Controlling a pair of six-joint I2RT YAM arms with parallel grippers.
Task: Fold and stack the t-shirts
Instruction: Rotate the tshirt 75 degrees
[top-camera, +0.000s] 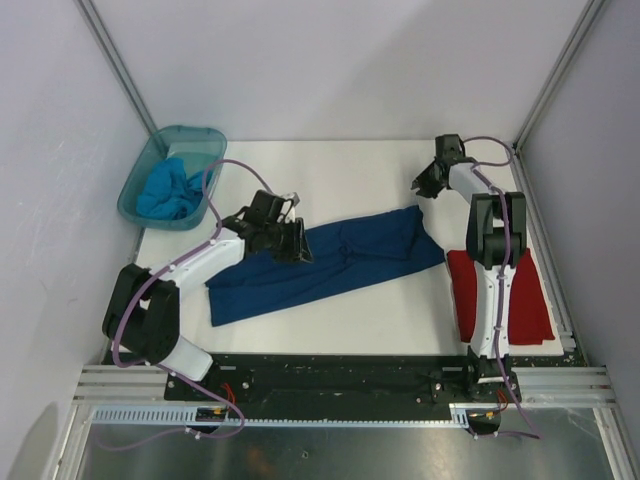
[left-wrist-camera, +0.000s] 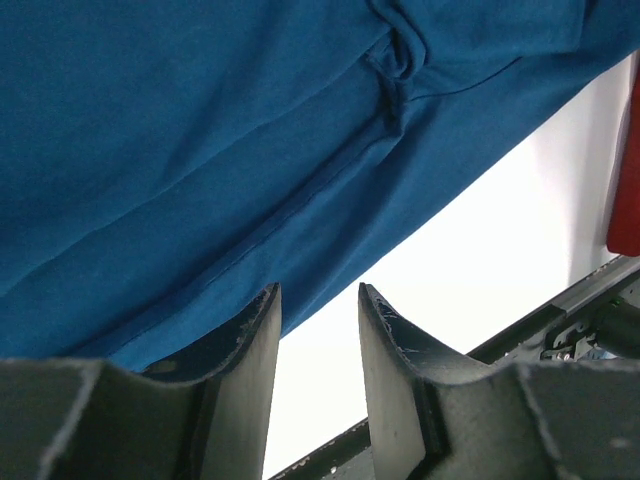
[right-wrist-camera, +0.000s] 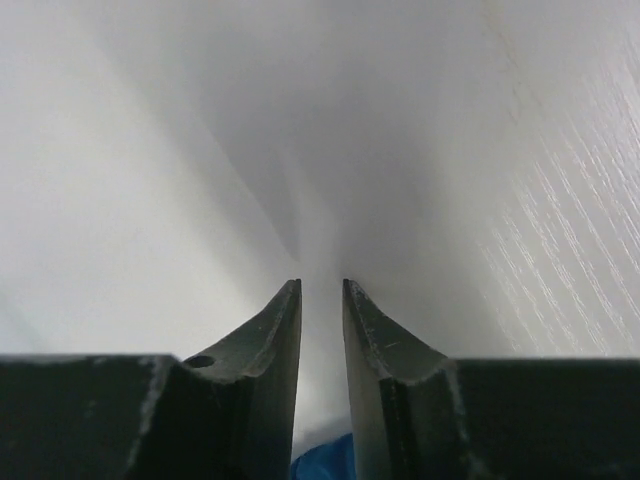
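Lower right of the top view: red shirt (top-camera: 535, 300), folded flat on the bench (top-camera: 340, 175), partly under the right arm. Looks like the stack base.

Centre: navy shirt (top-camera: 340, 262), spread in a long slanted band from lower left to middle right, wrinkled, with a seam and a puckered fold showing in the left wrist view. Not folded to size yet.

Left pincer (top-camera: 292, 243) hovers over the band's left-middle. In its wrist view the left pincer (left-wrist-camera: 318, 335) is released: bare bench shows between the jaws, cloth just beyond the tips.

Right pincer (top-camera: 424, 185) is further back, middle right, just above the shirt's far corner and apart from it. In its own view the right pincer (right-wrist-camera: 321, 330) has jaws a sliver apart, with a scrap of blue low in the gap. Can't tell if it's nipping cloth.

Upper left: bin (top-camera: 135, 190) holding a crumpled teal shirt (top-camera: 170, 192).

Handling: thin knit, light, limp, no stiffness. It will sag and drag, and layers may cling. I'd pinch hems or corners, one per pincer, nipping both layers near the edge and keeping the cloth taut between the grips.
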